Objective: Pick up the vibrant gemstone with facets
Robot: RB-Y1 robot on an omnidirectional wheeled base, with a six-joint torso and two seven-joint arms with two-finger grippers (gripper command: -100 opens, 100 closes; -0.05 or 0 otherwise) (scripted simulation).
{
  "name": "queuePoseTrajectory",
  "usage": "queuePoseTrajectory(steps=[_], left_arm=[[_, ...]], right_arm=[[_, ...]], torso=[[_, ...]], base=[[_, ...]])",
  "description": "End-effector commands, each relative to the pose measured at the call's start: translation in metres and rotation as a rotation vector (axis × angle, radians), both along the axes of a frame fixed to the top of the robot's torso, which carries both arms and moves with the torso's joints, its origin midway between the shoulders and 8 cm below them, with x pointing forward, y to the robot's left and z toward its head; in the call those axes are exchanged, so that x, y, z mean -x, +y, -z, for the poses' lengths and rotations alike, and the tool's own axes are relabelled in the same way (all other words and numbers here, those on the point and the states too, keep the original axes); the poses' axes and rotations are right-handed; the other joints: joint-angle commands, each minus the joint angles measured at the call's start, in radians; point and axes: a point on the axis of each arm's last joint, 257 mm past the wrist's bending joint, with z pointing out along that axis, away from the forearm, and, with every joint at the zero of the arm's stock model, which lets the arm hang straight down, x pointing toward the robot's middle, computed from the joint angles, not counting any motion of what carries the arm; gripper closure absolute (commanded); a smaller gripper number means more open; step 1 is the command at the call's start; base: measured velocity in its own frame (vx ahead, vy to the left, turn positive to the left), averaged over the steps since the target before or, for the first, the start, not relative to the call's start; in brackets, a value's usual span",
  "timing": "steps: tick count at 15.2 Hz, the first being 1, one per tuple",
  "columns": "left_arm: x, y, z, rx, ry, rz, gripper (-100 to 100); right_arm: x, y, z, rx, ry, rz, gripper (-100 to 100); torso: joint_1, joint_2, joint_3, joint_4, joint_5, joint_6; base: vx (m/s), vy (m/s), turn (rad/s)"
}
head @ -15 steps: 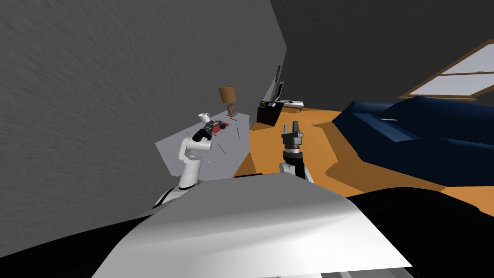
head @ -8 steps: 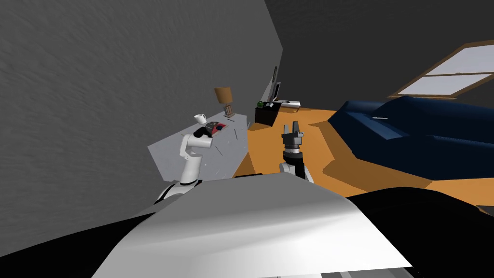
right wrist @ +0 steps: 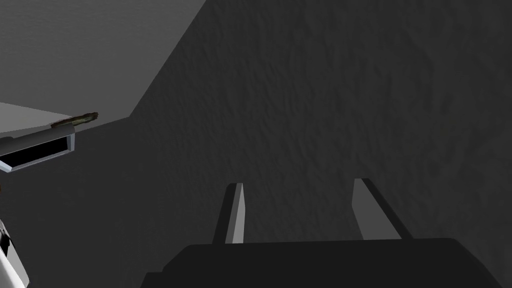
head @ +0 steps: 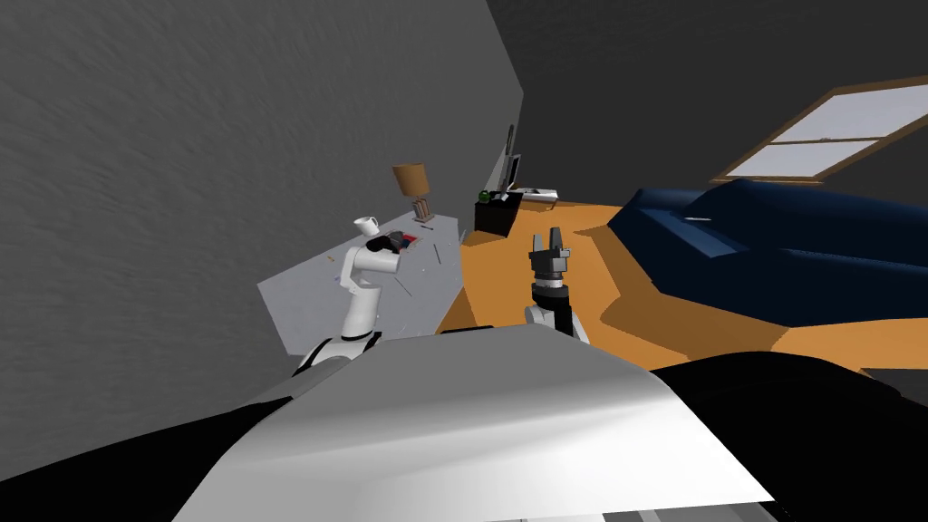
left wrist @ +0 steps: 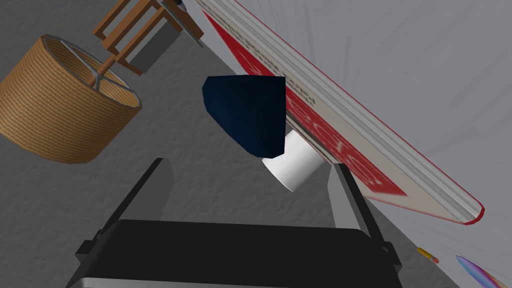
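Note:
The gemstone [left wrist: 248, 112] is a dark blue faceted block in front of a white mug [left wrist: 292, 162]. It rests on a red-covered book [left wrist: 360, 145] that lies on the grey table [head: 308, 290]. My left gripper [left wrist: 248, 165] is open just short of the gem, which stands apart from both fingers and slightly beyond their tips. In the head view the left gripper [head: 388, 242] hovers over the table by a white mug [head: 366, 224]. My right gripper [head: 550, 239] is raised over the orange floor, open [right wrist: 298, 184] and holding nothing.
A woven-shade lamp [left wrist: 65, 110] on a wooden stand [left wrist: 145, 30] sits beyond the gem near the wall. A pencil [left wrist: 427, 255] and a coloured pen [left wrist: 475, 267] lie on the table. A black cabinet [head: 497, 216] and blue sofa [head: 770, 254] stand farther off.
My head view has swung, so the table, lamp and sofa have slid left in the picture. The left hand stays over the book by the mug. The right arm looks unmoved.

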Motion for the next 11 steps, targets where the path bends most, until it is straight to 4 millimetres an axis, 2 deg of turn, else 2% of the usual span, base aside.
queuePoseTrajectory(steps=[1, 3, 4, 5, 7, 8, 10, 11], left_arm=[[0.0, 0.001, 0.006, -0.003, 0.031, -0.006, -100], [0.001, 0.001, 0.013, -0.003, 0.062, -0.01, -100], [0.0, 0.001, 0.009, -0.003, 0.041, -0.007, -100], [-0.005, -0.034, 0.009, -0.007, 0.043, 0.086, -100], [-0.005, -0.034, 0.009, -0.007, 0.043, 0.086, -100], [-0.008, -0.067, 0.006, -0.009, 0.037, 0.174, -100], [-0.008, -0.069, 0.007, -0.011, 0.039, 0.179, -100], [-0.008, -0.101, 0.005, -0.02, 0.033, 0.264, -100]], right_arm=[[0.0, 0.0, 0.0, 0.0, 0.0, 0.0, 0], [0.0, 0.0, 0.0, 0.0, 0.0, 0.0, 0], [0.0, 0.0, 0.0, 0.0, 0.0, 0.0, 0], [0.0, 0.0, 0.0, 0.0, 0.0, 0.0, 0], [0.0, 0.0, 0.0, 0.0, 0.001, 0.0, 0], [0.0, 0.0, 0.0, 0.0, 0.0, 0.0, 0], [0.0, 0.0, 0.0, 0.0, 0.001, 0.001, 0], [0.0, 0.0, 0.0, 0.0, 0.0, 0.0, 0]], torso=[[0.0, 0.0, 0.0, 0.0, 0.0, 0.0], [0.0, 0.0, 0.0, 0.0, 0.0, 0.0], [0.0, 0.0, 0.0, 0.0, 0.0, 0.0], [0.001, 0.001, 0.0, 0.0, 0.0, 0.0], [0.001, -0.004, -0.002, -0.001, 0.0, -0.002], [0.001, -0.005, -0.003, -0.001, 0.0, -0.002], [0.001, -0.008, -0.005, -0.002, 0.0, -0.002], [0.001, -0.008, -0.004, -0.002, 0.0, -0.001]], base=[[0.026, -0.035, -0.041], [0.031, -0.039, -0.063], [0.021, -0.022, -0.024], [0.072, -0.026, 0.324], [0.117, -0.034, 0.489], [0.145, -0.041, 0.424], [0.142, -0.052, 0.486], [0.144, -0.068, 0.435]])
